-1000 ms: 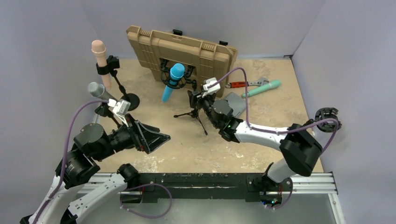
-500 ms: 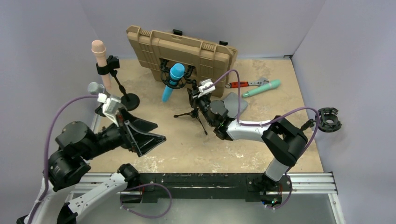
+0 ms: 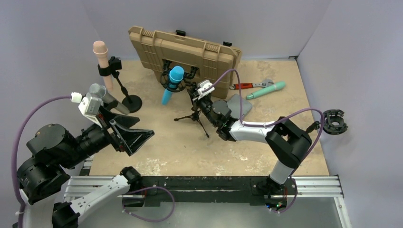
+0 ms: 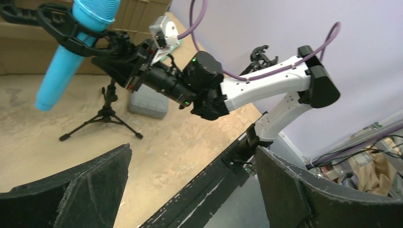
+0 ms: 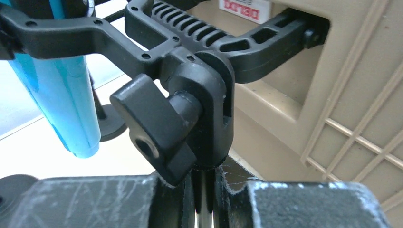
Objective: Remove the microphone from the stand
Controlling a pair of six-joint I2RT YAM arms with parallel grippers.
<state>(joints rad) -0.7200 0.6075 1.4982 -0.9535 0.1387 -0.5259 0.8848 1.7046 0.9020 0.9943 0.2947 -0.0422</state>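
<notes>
A blue microphone (image 3: 171, 83) hangs tilted in the black shock mount of a small tripod stand (image 3: 192, 117) in front of the tan case. My right gripper (image 3: 196, 98) is shut on the stand's thin pole just under the mount. In the right wrist view the stand's joint and knob (image 5: 190, 114) sit right above the shut gripper (image 5: 207, 190), with the microphone (image 5: 62, 104) at the left. My left gripper (image 3: 138, 138) hovers open and holds nothing, well to the left of the stand. From the left wrist, the microphone (image 4: 71, 52) and tripod (image 4: 107, 114) lie far beyond the open gripper (image 4: 192, 180).
A tan hard case (image 3: 190, 50) stands behind the stand. A pink microphone (image 3: 100, 52) and a silver one (image 3: 100, 91) sit on stands at the left. A wrench (image 3: 247, 86), a teal microphone (image 3: 268, 89) and a grey block (image 3: 239, 104) lie at the right.
My right gripper has closed onto the stand's pole, and the stand with its microphone has shifted slightly left. My left arm has drawn back to the left, still open.
</notes>
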